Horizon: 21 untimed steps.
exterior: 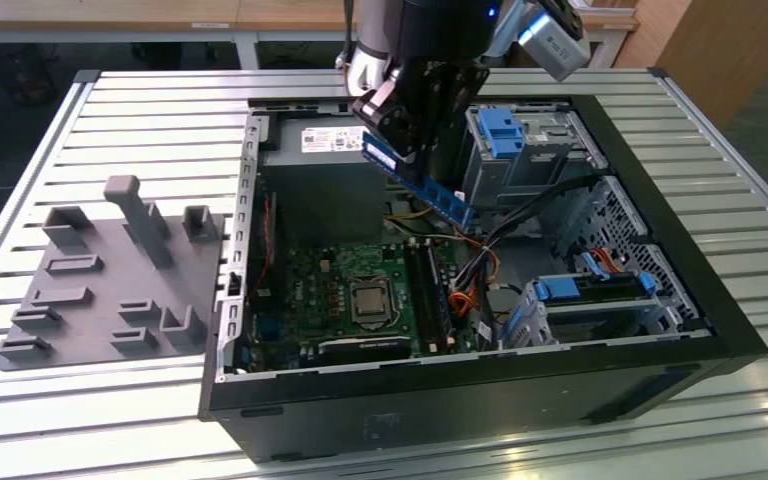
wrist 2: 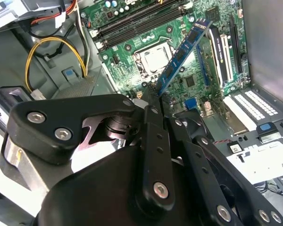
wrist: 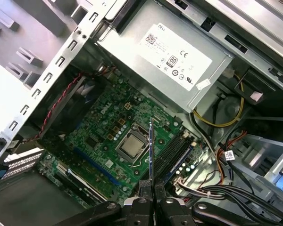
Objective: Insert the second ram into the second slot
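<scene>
Open computer case (exterior: pixel 491 375) stands on the slatted counter (exterior: pixel 157 120), nearer the counter's edge at the exterior view's right. The end effector (exterior: pixel 404 135) is clamped on the second ram (exterior: pixel 422 180), gripping it near the middle of its length. The stick is therefore carried in the air inside the case opening, beside the power supply (exterior: pixel 317 180), and is not seated in anything. Its long axis runs through the fingers and slopes down toward the motherboard (exterior: pixel 317 290). Its lower end hangs clear above the board, with a visible gap beneath. In the first wrist view the second ram (wrist: pixel 151 150) appears edge-on, straight out from the end effector (wrist: pixel 151 186), and lies in line between the processor socket (wrist: pixel 130 147) and the memory slots (wrist: pixel 172 150). The slots thus lie below the stick and just to one side of it. In the exterior view the memory slots (exterior: pixel 431 295) run along the board, while the stick crosses that direction at a slant. Judgement: stick and slots are not yet parallel, and the stick is not level with the board. Which slot is the second, and whether a neighbouring one is filled, cannot be told.
</scene>
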Each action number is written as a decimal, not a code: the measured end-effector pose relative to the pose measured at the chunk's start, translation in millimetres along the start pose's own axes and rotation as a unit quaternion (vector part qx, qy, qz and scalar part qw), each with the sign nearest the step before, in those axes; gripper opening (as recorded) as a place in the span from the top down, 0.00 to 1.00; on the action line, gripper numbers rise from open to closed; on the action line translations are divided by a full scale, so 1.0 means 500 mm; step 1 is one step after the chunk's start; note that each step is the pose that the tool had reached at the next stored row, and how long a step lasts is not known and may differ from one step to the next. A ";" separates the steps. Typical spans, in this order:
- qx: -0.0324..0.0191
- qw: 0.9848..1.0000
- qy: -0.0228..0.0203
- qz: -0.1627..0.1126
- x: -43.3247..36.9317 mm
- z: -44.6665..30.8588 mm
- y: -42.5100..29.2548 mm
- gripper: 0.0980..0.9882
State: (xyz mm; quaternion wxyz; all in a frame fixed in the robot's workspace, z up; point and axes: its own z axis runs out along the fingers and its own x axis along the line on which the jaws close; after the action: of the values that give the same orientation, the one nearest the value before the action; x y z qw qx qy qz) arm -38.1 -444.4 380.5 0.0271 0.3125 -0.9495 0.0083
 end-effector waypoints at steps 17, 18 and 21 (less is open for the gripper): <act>-0.001 1.000 0.000 0.026 0.000 0.000 0.000 0.96; -0.002 1.000 0.000 0.027 0.000 0.000 0.000 0.96; -0.002 1.000 0.000 0.031 0.000 0.000 0.000 0.96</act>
State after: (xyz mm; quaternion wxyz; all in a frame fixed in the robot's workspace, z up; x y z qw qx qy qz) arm -38.1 -444.4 380.5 0.0273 0.2825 -0.9588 0.0075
